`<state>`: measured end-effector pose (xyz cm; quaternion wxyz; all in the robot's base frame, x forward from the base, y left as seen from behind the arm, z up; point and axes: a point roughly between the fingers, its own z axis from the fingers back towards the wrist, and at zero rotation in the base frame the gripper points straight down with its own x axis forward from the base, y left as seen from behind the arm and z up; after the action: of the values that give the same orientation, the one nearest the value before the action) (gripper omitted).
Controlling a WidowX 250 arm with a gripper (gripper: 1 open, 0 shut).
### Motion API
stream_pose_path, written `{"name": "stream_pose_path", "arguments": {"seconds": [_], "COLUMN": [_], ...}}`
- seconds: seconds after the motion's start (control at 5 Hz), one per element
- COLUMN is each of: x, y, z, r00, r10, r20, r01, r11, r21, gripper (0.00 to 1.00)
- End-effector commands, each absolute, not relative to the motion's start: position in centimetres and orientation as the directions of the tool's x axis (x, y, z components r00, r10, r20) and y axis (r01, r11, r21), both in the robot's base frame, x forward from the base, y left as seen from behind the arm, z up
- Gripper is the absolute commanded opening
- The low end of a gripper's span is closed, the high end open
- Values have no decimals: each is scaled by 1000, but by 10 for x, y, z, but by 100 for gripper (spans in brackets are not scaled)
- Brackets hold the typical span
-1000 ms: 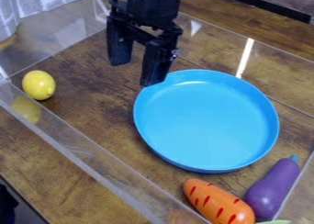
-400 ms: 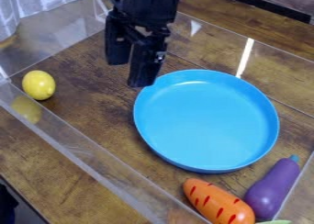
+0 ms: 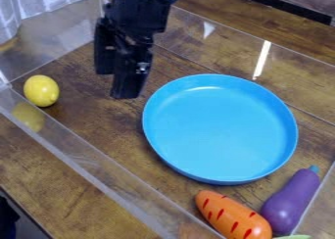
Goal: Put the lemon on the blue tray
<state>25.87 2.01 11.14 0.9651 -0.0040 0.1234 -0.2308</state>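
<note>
The lemon (image 3: 42, 90) is a small bright-yellow fruit lying on the wooden table at the left, close to the clear wall. The blue tray (image 3: 220, 126) is a large round sky-blue dish right of centre, with nothing on it. My black gripper (image 3: 117, 74) hangs pointing down between the two, just off the tray's upper-left rim and a short way right of the lemon. Its fingers stand open with nothing between them.
A clear plastic wall (image 3: 98, 169) rings the work area, with its front edge running diagonally at the lower left. An orange striped carrot (image 3: 233, 216) and a purple eggplant (image 3: 293, 200) lie at the lower right, just below the tray.
My gripper has moved left, away from the tray's rim and closer to the lemon, and has rolled a little about its own axis. It has stayed open. The lemon and tray have not moved.
</note>
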Motion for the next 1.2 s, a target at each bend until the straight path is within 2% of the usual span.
{"name": "stream_pose_path", "arguments": {"seconds": [0.0, 0.6, 1.0], "x": [257, 256, 258], "y": [31, 57, 67], "z": [123, 103, 74], "r00": [861, 794, 691], "r10": [-471, -569, -685], "r20": [-193, -214, -231], "r01": [473, 577, 702], "r11": [880, 816, 712], "r21": [-34, -27, -8], "gripper": [100, 100, 100]}}
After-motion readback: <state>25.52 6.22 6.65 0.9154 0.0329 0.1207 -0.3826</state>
